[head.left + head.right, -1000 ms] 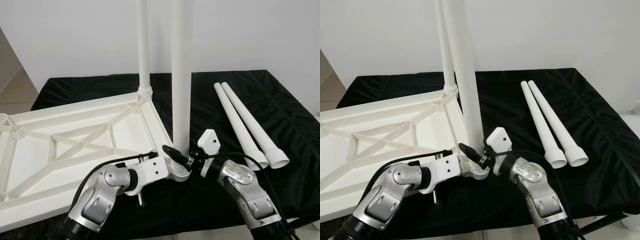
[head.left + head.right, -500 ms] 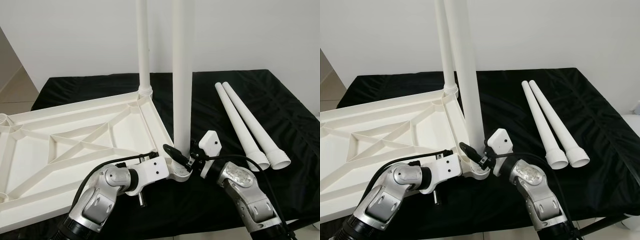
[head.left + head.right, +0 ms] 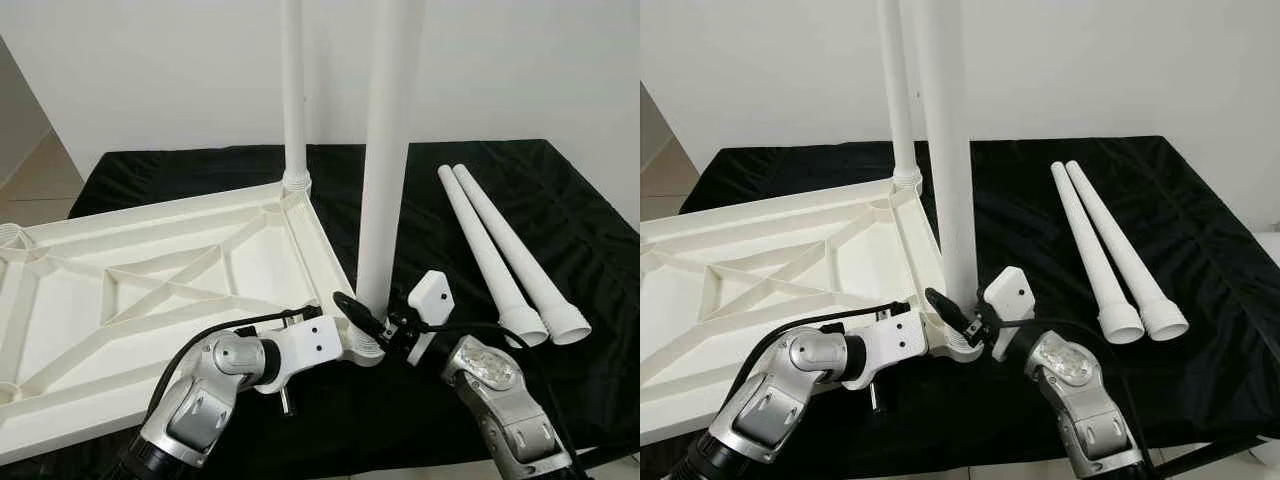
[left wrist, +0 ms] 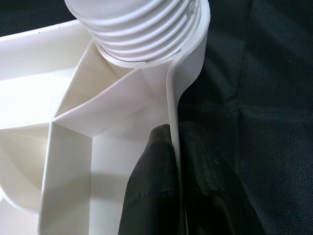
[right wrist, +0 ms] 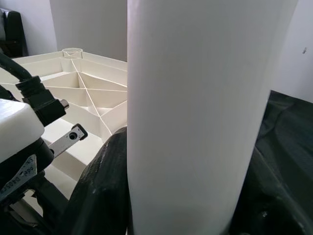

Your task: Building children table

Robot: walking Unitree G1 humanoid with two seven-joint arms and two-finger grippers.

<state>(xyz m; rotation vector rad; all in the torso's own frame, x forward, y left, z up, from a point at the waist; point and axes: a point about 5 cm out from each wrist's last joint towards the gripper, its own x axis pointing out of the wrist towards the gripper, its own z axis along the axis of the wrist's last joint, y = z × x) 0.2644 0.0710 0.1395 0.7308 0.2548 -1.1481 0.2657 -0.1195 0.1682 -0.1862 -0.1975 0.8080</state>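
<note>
Screwing the near leg [image 3: 385, 180] into the corner socket of the upturned table panel [image 3: 150, 290]: your right claw [image 3: 385, 322] is clamped round its base, left claw [image 4: 176, 161] pinches the panel rim. Next, keep twisting till seated; two spare legs [image 3: 510, 255] lie side by side on the black cloth [image 3: 560, 200].

The upturned table panel [image 3: 150, 290] lies across the left of the frame on the tabletop [image 3: 560, 200], with one leg [image 3: 293, 90] standing at its far corner and another leg [image 3: 385, 160] upright at its near corner, centre frame. Two loose legs [image 3: 505, 255] lie side by side to the right, well apart from the panel.
</note>
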